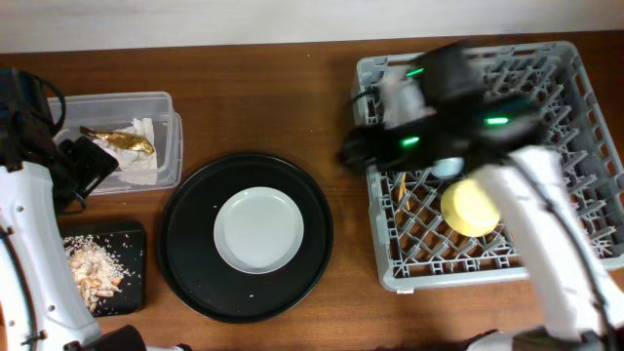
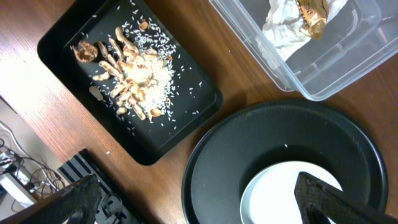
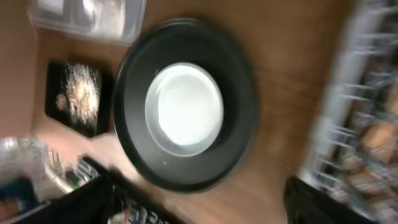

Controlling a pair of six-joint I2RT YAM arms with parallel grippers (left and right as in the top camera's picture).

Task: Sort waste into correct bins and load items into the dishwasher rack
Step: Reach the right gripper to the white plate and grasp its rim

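**Status.** The waste is binned: the napkin (image 2: 280, 28) and gold wrapper (image 2: 311, 15) lie in the clear box (image 2: 348, 68), and the food scraps (image 2: 127, 71) lie on the flat black tray (image 2: 186, 118). The yellow bowl (image 1: 470, 207) sits in the dishwasher rack (image 1: 585, 146). The grey plate (image 1: 258, 229) lies flat in the middle of the round black tray (image 1: 185, 244), outside the rack. The cups and chopsticks cannot be made out, because the right arm covers part of the rack.

**Grippers.** The left gripper (image 2: 193, 186) hangs by the near edge of the clear box, jaws spread wide and empty. The right gripper (image 3: 199, 183) is also spread wide with nothing between its fingers. It is at the rack's left wall, facing the plate.

**Hazards.**
- The plate probably needs loading next. It lies flat with a low rim, so a finger may skid over it or fail to get under the edge.
- A push on the plate may drag the round tray toward the flat black tray and disturb the loose grains.
- The right wrist view is smeared, so alignment there is uncertain.
- The rack wall and upright pegs stand close to the right arm and may be struck.
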